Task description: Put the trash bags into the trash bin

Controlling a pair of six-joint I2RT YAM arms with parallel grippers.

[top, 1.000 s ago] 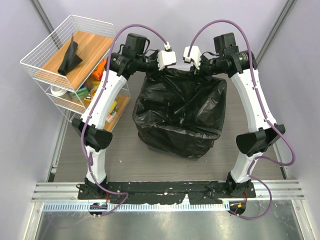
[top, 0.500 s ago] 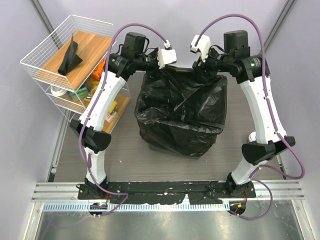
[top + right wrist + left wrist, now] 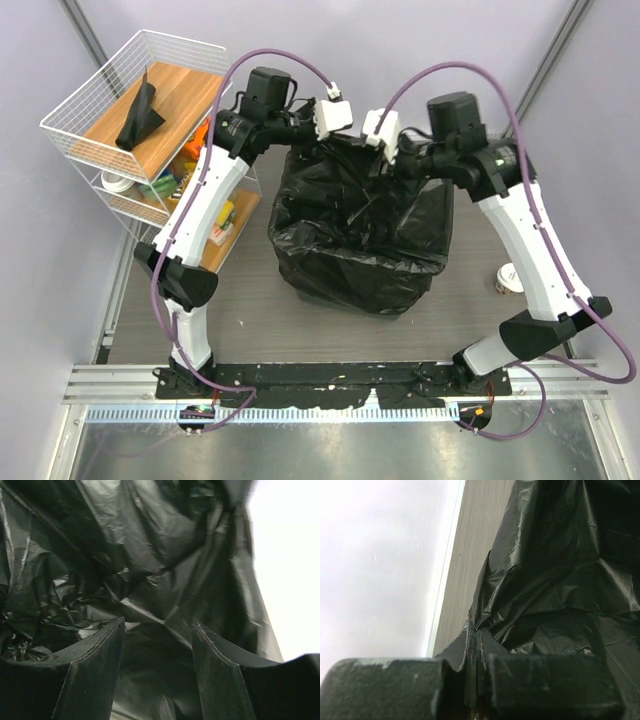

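Large crinkled glossy black plastic trash bag [image 3: 360,235]: mid-table, spread open over a square form. The trash bin beneath is fully covered, not visible.
Left gripper [image 3: 477,677]: at the bag's far-left rim, jaws clenched on a pleat of the film.
Right gripper [image 3: 157,630]: at the far rim, jaws apart, grasping nothing, above the bag's interior.
White wire shelf rack [image 3: 75,125]: far left, with a folded black sheet [image 3: 140,112] on its top board.
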